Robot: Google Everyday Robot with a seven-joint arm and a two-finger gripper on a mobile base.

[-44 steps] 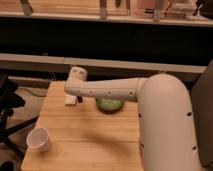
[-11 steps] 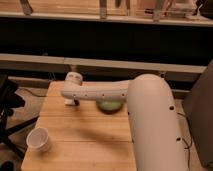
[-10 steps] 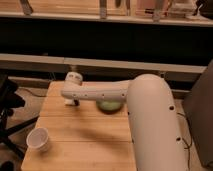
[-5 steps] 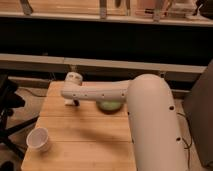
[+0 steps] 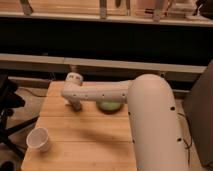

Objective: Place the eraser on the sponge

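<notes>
Fingers (image 5: 76, 106) at the end of my arm sit low over the rear left part of the table (image 5: 85, 145), pointing down at the wood. They show only as a small dark shape under the white wrist, and I cannot tell whether they are spread, closed or holding anything. The eraser cannot be made out, so I cannot tell where it lies, which way it points or how its long axis runs.

Just to the right of the fingers is a green bowl resting on the table. Its upper part is hidden behind my arm (image 5: 100, 92). The arm is white, thick and dotted with small dark holes, and it reaches leftward across the table from a large rounded shoulder on the right.

A white paper cup (image 5: 39, 139) stands upright near the front left corner, well apart from the fingers. A black chair (image 5: 7, 107) is beside the table's left edge.
</notes>
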